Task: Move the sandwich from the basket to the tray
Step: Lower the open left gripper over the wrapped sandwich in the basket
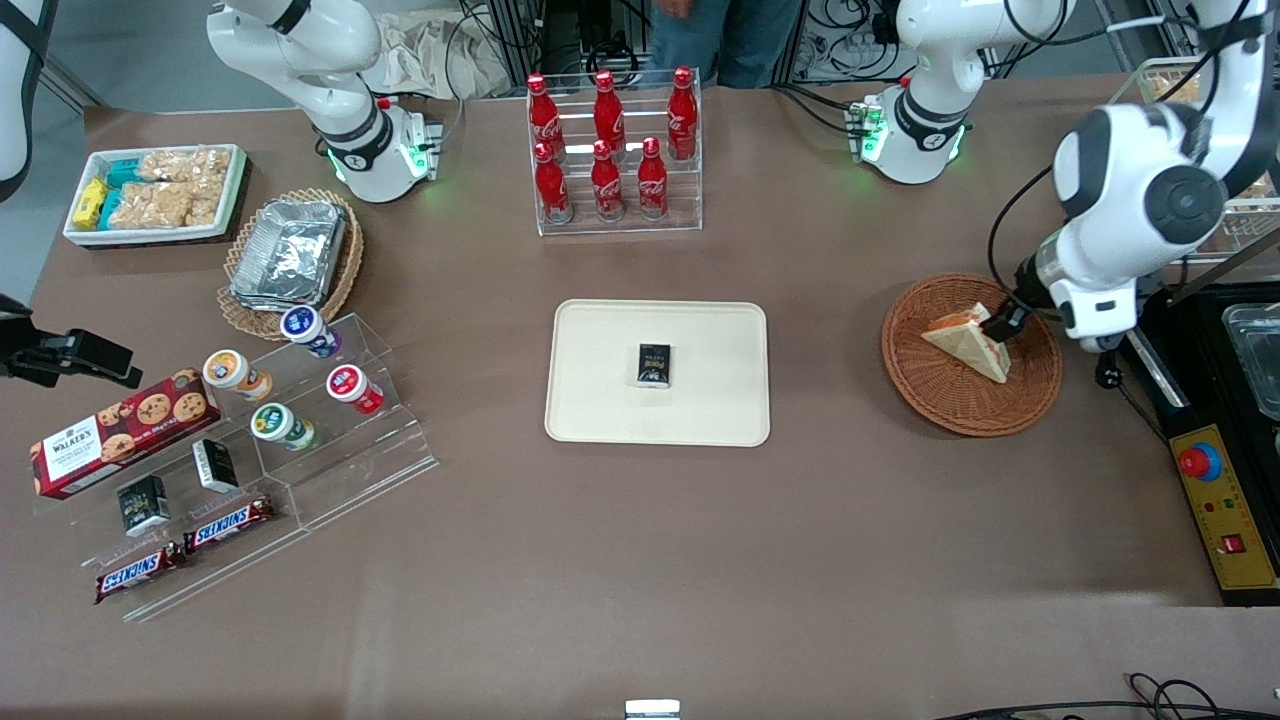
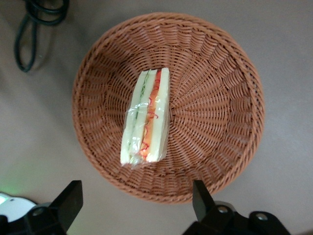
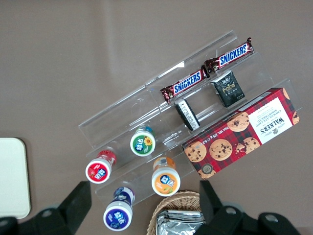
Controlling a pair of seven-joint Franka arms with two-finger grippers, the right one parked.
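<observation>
The claw (image 2: 134, 203) hangs spread wide well above the basket (image 2: 215, 98), with the wrapped sandwich (image 2: 146, 117) lying in it directly below, not yet pinched. That slick film could slip from the fingers, or they might snag the wicker rim instead.

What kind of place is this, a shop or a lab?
Likely a robotics lab staged as a snack counter: cola bottles racked, Snickers bars displayed, emergency stop button. The open claw hovers above the sandwich in the basket.
</observation>
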